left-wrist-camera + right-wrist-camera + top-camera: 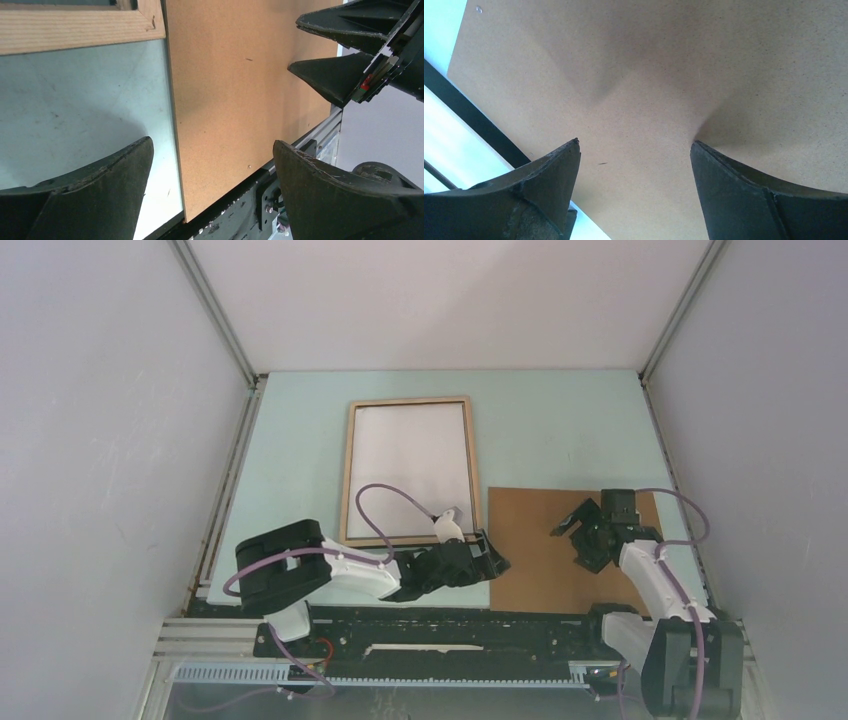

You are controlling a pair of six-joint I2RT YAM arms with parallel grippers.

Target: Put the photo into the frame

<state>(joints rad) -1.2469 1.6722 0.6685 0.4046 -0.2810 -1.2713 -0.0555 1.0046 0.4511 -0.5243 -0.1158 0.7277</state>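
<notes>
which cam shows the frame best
Top external: nearly the whole frame is in view, with all four sides of its light wood rim showing. Left wrist catches only one corner of that rim. Right wrist shows none of it, just the brown board.

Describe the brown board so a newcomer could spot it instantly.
Start at the pale blue table and look to its near right. The brown board lies flat there, its left edge beside the near right corner of the frame. Unlike that wood-rimmed, pale-centred neighbour, it is plain brown with no rim.
</notes>
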